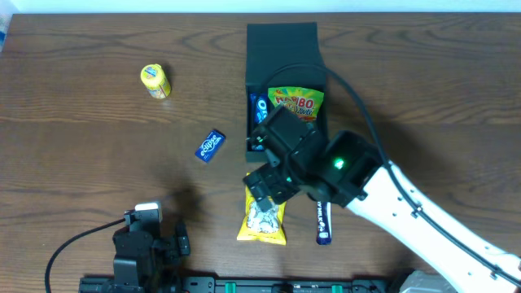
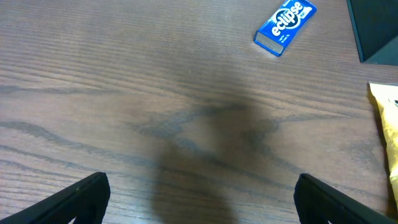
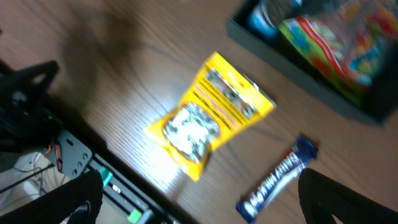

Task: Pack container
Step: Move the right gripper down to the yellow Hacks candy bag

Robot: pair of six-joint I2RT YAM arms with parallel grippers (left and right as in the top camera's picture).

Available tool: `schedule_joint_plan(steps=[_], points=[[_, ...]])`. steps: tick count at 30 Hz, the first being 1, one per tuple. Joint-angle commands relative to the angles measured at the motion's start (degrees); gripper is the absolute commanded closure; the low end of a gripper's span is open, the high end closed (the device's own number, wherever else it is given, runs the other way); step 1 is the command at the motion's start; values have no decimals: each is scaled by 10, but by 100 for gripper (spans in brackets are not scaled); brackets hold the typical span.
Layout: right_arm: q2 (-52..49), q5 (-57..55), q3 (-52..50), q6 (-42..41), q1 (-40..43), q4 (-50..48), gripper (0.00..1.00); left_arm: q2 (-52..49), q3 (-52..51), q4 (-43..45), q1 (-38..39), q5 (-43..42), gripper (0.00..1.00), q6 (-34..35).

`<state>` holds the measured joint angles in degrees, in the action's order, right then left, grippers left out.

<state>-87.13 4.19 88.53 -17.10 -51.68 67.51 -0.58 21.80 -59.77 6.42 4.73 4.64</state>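
Note:
The dark square container (image 1: 282, 49) stands open at the table's back centre, lid flap lying behind it. Inside are a colourful Haribo bag (image 1: 298, 103) and a blue packet (image 1: 256, 106); its corner shows in the right wrist view (image 3: 298, 65). My right gripper (image 1: 269, 181) is open and empty, hovering in front of the container above a yellow snack packet (image 1: 264, 221) (image 3: 208, 115). A dark blue chocolate bar (image 1: 324, 222) (image 3: 277, 179) lies right of that packet. My left gripper (image 1: 151, 240) (image 2: 199, 199) is open and empty, low at the front left.
A blue Eclipse gum pack (image 1: 210, 146) (image 2: 285, 27) lies left of the container. A yellow cylindrical tub (image 1: 155, 81) lies at the back left. The yellow packet's edge (image 2: 387, 130) shows at the right of the left wrist view. Black arm mounts line the front edge.

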Motion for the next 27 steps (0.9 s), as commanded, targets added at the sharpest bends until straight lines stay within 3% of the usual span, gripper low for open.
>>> schedule_joint_plan(steps=[1, 9, 16, 23, 27], points=[[11, -18, -14, 14, -21, -30, 1, 4, -16, -26, -4, 1, 4, 11], [11, -2, -85, 11, -18, -110, 1, 4, -16, -26, -4, 1, 4, 11], [11, 32, -150, -103, 11, -140, 1, 4, -16, -26, -4, 1, 4, 11], [10, 20, -231, -378, 30, -168, 1, 4, -16, -26, -4, 1, 4, 11], [7, 21, -282, -433, 30, -234, 1, 4, -16, -26, -4, 1, 4, 11]])
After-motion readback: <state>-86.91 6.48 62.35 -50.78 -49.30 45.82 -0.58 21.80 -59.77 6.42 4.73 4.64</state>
